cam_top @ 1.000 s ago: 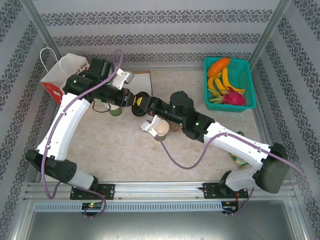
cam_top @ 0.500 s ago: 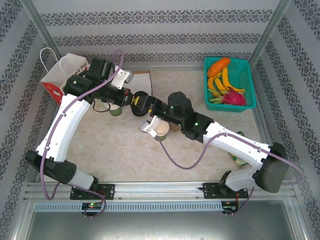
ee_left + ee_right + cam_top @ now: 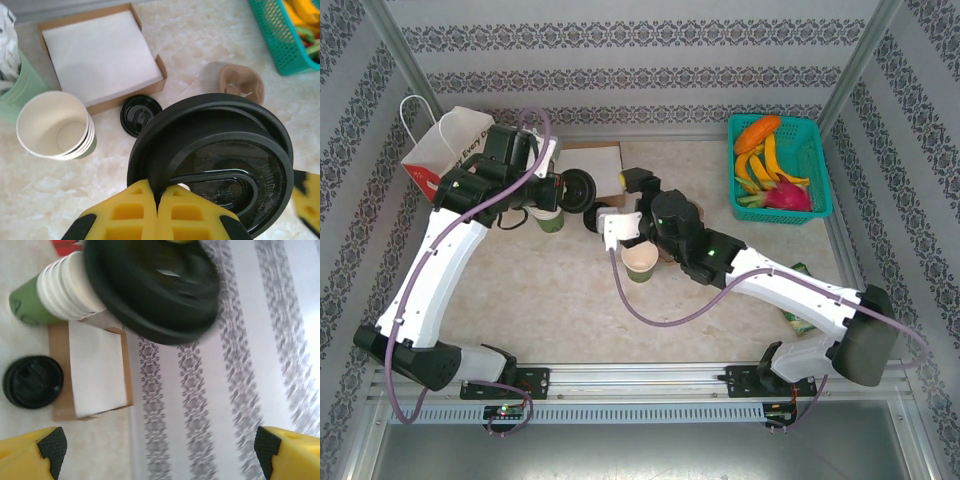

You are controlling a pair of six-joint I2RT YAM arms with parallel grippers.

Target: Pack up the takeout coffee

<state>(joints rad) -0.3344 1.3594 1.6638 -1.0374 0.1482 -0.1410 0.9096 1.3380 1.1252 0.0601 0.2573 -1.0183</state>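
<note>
Pinched loose black coffee cup lid by its rim in left gripper, with right gripper spread wide; seemingly at the carrying step, needed moving next toward open paper cup mid-table.

Overhead camera, behind both arm bases, looks down across the whole table. Left wrist camera hangs close, facing down at a slant; right wrist camera tilts toward the back wall. All three catch the napkin box.
</note>
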